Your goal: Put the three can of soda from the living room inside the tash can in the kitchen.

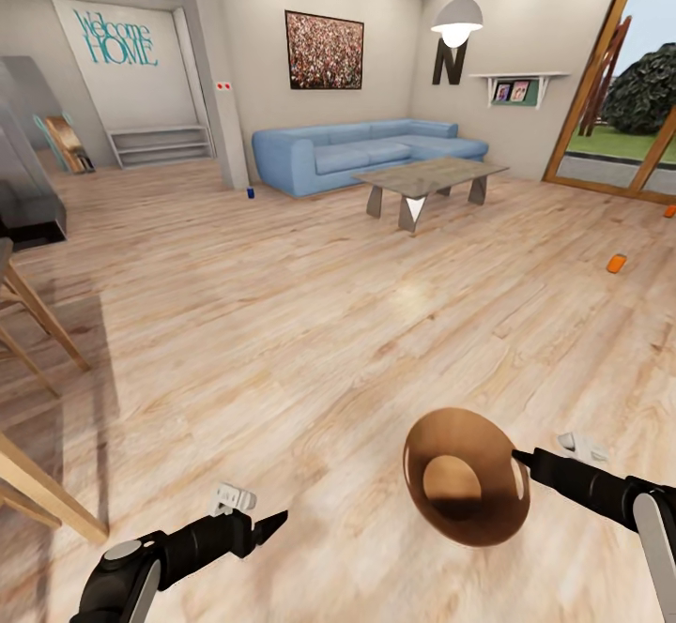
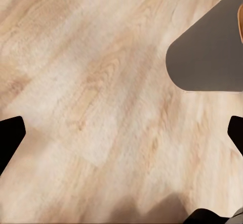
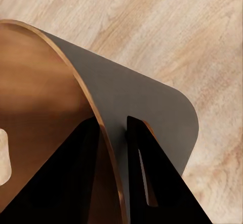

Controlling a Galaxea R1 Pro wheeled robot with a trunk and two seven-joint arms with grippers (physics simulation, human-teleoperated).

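sofa [image 1: 361, 155] behind coffee table [image 1: 429, 177]; one soda can [image 1: 251, 194] left, another [image 1: 616, 263] right.

surface: light wood plank floor [image 1: 282, 323] | upper left-centre: small blue cylindrical can [image 1: 251, 194] standing by pillar base | right edge: orange can [image 1: 616, 264] lying on boards | far right, higher: second orange can [image 1: 669, 211], near glass door

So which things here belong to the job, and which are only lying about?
Job:
- trash can, rim pinched by the right gripper
- blue soda can near the sofa
- two orange soda cans

Lying about:
- blue sofa
- coffee table
- wall picture
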